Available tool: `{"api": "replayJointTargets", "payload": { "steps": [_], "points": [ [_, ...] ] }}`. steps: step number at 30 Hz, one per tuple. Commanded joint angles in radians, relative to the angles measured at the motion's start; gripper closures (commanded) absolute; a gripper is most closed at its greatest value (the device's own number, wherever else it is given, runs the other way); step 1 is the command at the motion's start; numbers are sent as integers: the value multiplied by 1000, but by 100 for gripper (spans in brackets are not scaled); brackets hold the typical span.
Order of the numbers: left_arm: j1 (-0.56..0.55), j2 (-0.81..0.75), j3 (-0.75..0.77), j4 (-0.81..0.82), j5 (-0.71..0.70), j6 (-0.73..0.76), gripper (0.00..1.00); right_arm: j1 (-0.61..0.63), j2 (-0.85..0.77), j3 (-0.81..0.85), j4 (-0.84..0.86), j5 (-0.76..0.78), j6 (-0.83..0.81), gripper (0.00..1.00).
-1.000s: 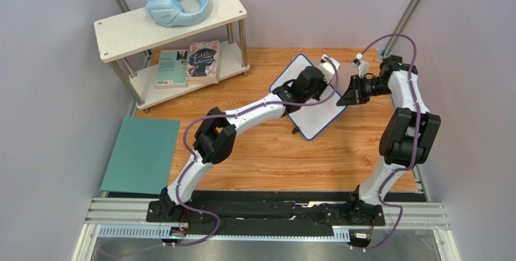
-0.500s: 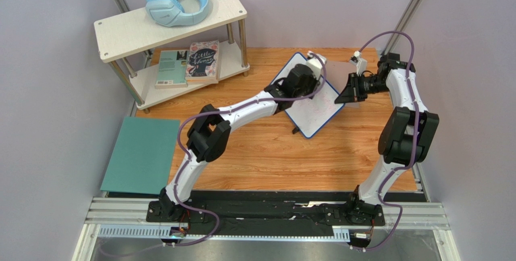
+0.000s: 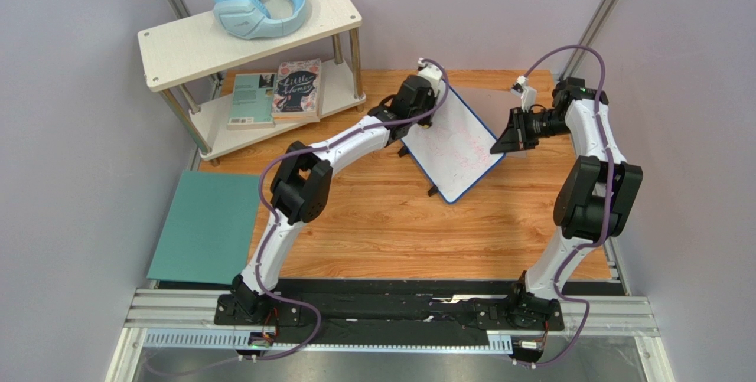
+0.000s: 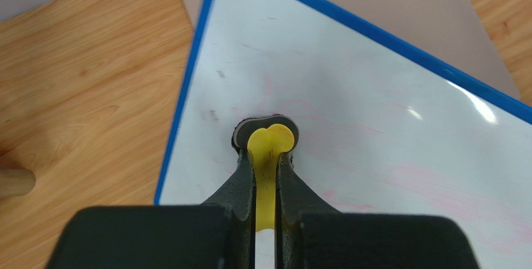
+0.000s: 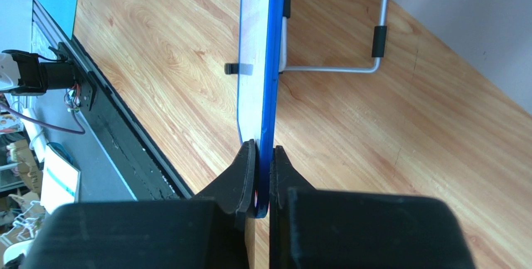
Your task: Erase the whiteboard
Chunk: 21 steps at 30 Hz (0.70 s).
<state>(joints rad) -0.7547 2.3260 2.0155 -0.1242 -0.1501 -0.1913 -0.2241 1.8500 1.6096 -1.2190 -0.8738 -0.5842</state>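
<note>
The whiteboard (image 3: 461, 156), white with a blue frame, stands tilted on the wooden table, and faint pink smears (image 4: 437, 185) cover its face. My left gripper (image 3: 417, 123) is over the board's far left part. In the left wrist view this gripper (image 4: 265, 164) is shut on a yellow eraser handle (image 4: 270, 143), and the eraser's dark pad presses on the board (image 4: 374, 88) near its blue left edge. My right gripper (image 3: 501, 145) is shut on the board's right edge. The right wrist view shows its jaws (image 5: 263, 157) clamping the blue frame (image 5: 270, 63) edge-on.
A wire stand (image 5: 337, 68) props the board from behind. A white two-level shelf (image 3: 257, 41) at the back left carries blue headphones (image 3: 257, 3) on top and books (image 3: 277, 91) below. A teal mat (image 3: 208, 227) lies at the table's left edge.
My left gripper has swept the eraser from the board's middle toward its far left corner, uncovering more of the board's face. The right gripper keeps its hold and has barely shifted.
</note>
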Motion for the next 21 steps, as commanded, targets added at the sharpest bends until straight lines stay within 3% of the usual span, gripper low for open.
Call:
{"api": "replayJointTargets", "payload": {
  "steps": [1,5,9,15,21],
  "points": [
    [-198,-54,-29,15,139,113,100,31,21,32,-7,68,-134,100],
    [-222,-71,-81,46,115,119,100,31,31,39,-13,61,-137,100],
    [-167,-39,-77,44,40,72,100,31,32,41,-14,61,-135,100],
    [-26,-34,-93,-6,-5,-154,100,31,28,36,-19,79,-149,100],
    [35,-45,-124,-77,-25,-327,100,31,21,26,-19,79,-154,100]
  ]
}}
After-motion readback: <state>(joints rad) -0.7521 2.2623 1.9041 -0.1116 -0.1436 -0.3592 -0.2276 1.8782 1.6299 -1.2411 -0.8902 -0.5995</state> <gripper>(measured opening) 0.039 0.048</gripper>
